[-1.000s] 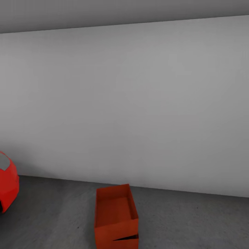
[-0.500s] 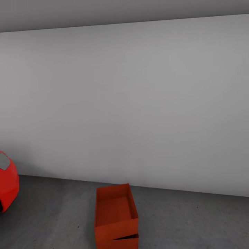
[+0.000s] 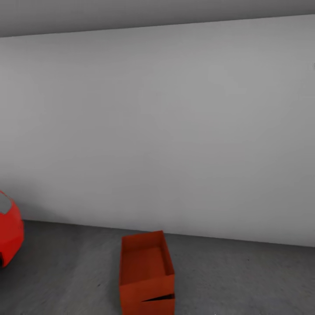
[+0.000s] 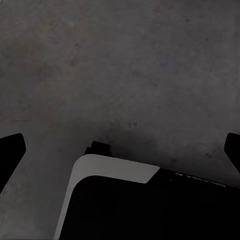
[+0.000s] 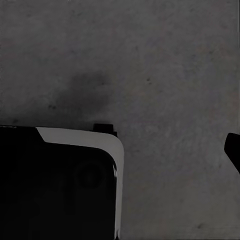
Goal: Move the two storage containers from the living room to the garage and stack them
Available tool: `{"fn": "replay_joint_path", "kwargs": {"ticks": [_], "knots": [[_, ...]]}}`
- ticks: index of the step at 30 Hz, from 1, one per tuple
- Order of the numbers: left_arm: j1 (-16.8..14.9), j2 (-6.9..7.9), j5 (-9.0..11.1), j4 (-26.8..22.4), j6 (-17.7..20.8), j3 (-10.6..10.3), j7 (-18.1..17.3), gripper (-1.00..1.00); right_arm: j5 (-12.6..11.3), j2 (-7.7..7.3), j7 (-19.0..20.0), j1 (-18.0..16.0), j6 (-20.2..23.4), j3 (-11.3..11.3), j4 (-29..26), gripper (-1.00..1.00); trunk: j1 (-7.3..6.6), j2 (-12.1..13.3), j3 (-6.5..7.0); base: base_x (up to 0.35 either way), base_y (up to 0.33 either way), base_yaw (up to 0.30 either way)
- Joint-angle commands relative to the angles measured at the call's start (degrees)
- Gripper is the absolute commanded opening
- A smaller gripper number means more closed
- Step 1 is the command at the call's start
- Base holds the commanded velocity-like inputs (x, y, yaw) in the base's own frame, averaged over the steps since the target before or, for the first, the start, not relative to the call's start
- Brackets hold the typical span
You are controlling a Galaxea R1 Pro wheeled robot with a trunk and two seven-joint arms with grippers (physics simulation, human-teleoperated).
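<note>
Stood stacked at lower centre of the head view: two storage containers (image 3: pixel 147 267), the upper one open-topped, with a dark wedge of gap at the seam (slightly askew). Rested on the dark grey floor (image 3: pixel 65 271), near the white wall (image 3: pixel 157 131); red car (image 3: pixel 8 236) at the left edge. Left gripper (image 4: pixel 120 150) spread wide over bare floor, holding nothing; right gripper (image 5: pixel 120 150) likewise parted, one finger (image 5: pixel 233 150) at the frame's right edge.

Soft, even, dim light with no visible source and no glare. The white wall (image 3: pixel 166 131) shades gently darker toward nine o'clock. Both wrist views are dark and slightly grainy, with a blurred shadow on the floor (image 4: pixel 120 60).
</note>
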Motion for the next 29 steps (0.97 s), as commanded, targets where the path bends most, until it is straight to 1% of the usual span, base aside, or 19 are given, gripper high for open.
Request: {"fn": "replay_joint_path", "kwargs": {"ticks": [1, 6, 10, 17, 29], "knots": [[0.0, 0.0, 0.5, 0.0, -0.2, -0.5, 0.0, 1.0, -0.7, -0.01, 0.2, -0.1, -0.3, 0.4, 0.2, 1.0, 0.01, -0.1, -0.09, 0.0, 0.0, -0.171], [0.0, 0.0, 0.5, 0.0, -0.2, -0.5, 0.0, 1.0, -0.8, -0.07, 0.1, -0.1, -0.4, 0.4, 0.2, 1.0, 0.01, -0.1, -0.09, 0.0, 0.0, -0.225], [0.0, 0.01, 0.5, 0.0, -0.2, -0.5, 0.0, 1.0, -0.9, -0.09, 0.0, -0.1, -0.3, 0.3, 0.2, 1.0, 0.01, -0.1, -0.1, 0.0, 0.0, -0.115], [0.0, 0.07, 0.7, 0.0, -0.2, -0.4, 0.0, 1.0, -0.3, -0.01, -0.2, -0.1, -0.3, 0.4, 0.2, 1.0, 0.01, -0.1, -0.1, 0.0, 0.0, -0.015], [0.0, 0.1, 0.8, 0.0, -0.2, -0.3, 0.0, 1.0, -0.2, -0.22, -0.2, -0.1, -0.3, 0.4, 0.2, 1.0, 0.01, -0.1, -0.1, 0.0, 0.0, -0.001]]}}
